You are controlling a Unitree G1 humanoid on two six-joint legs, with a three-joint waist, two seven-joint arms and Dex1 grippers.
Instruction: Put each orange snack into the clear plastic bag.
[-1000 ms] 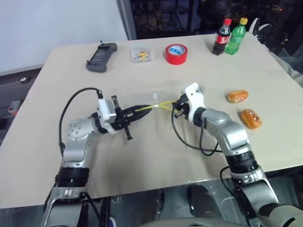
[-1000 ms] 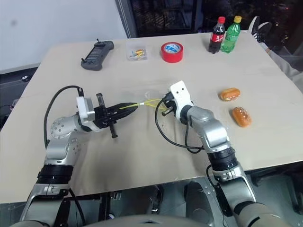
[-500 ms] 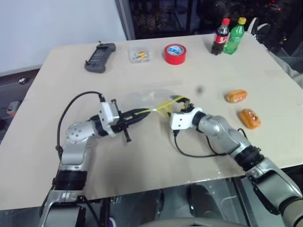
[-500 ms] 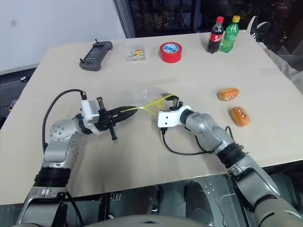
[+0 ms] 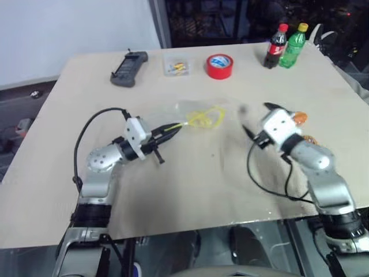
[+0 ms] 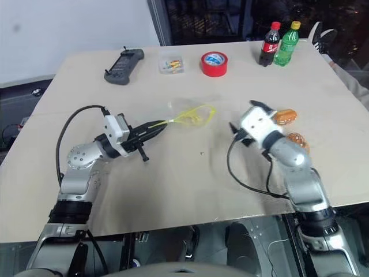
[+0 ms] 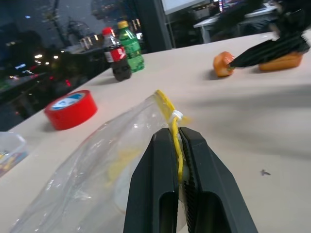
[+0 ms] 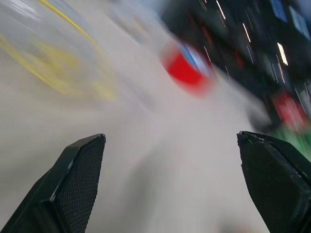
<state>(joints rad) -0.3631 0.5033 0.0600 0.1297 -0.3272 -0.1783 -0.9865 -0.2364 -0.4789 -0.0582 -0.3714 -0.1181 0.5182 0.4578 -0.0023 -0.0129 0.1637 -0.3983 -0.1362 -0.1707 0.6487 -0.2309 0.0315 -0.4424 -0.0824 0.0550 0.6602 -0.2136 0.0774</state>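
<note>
Orange and glossy in their wrappers, the two orange snacks lie at the right side of the beige table point(image 6: 173, 190): the nearer snack point(image 6: 296, 140) sits beside the farther snack point(image 6: 285, 116), apart from it, and both are outside the clear plastic bag point(image 6: 193, 115). Each is partly covered in the head views by the right gripper point(image 8: 175, 179), which hangs just by them with its two black fingers spread wide and nothing between them. The bag lies crumpled near the middle of the table, well apart from the snacks, its yellow seal strip looping toward them. The left gripper point(image 7: 176, 141) has its fingers pressed together on that yellow strip at the bag's edge, pinching it, with the clear film bunched behind. Along the far edge stand a red tape roll point(image 6: 213, 63), a small clear box point(image 6: 172, 63) of yellow bits, a dark handheld device point(image 6: 123, 58), and, further right, a cola bottle point(image 6: 269, 44) touching a green bottle point(image 6: 286, 43).
</note>
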